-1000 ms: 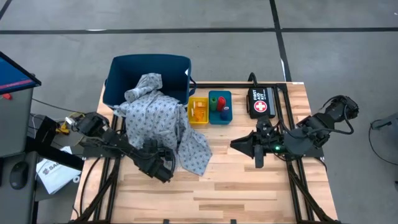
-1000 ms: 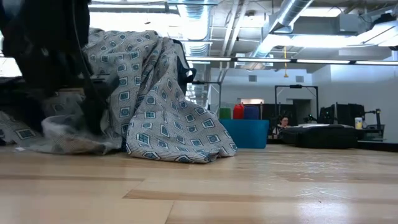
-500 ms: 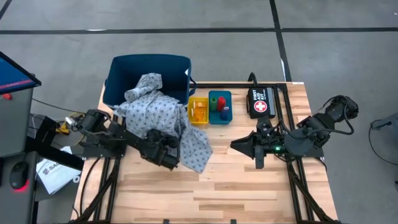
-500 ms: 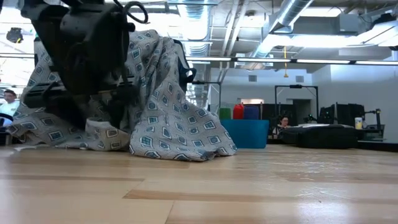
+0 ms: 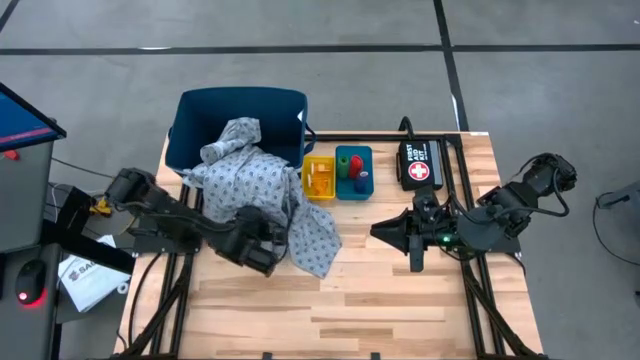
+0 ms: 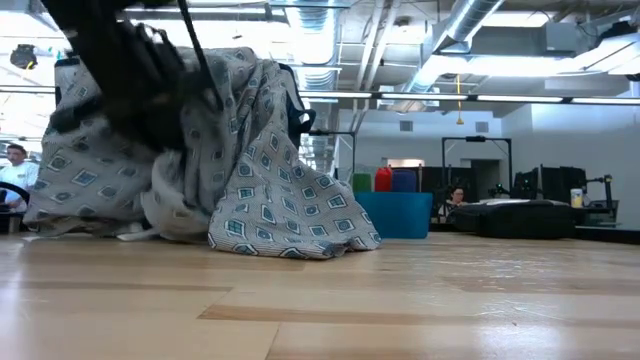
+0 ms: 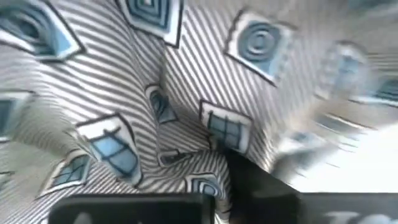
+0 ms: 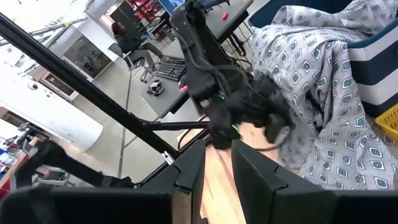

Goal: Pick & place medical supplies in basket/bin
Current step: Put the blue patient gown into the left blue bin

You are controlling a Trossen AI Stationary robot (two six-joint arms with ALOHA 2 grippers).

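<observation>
Right now my left gripper (image 5: 262, 248) is pressed into the gown (image 5: 262, 185) at its counter-side edge; its fingers are nearly shut, with cloth pinched between them. The gown lies half in the basket (image 5: 190, 140), half spilling over the front rim onto the counter (image 5: 380, 290).

My worry is that a thin pinch could slip, and the cloth would slide back out. Dragging it sideways could also sweep the yellow tray (image 5: 319, 178) and teal tray (image 5: 353, 172) just beside its hem; the trays hold an orange item and the rolls. The basket rim stands between the loose hem and the inside, so the cloth must go up first.

My right gripper (image 5: 388, 234) waits with fingers apart, empty, near the black pouch (image 5: 420, 164).
</observation>
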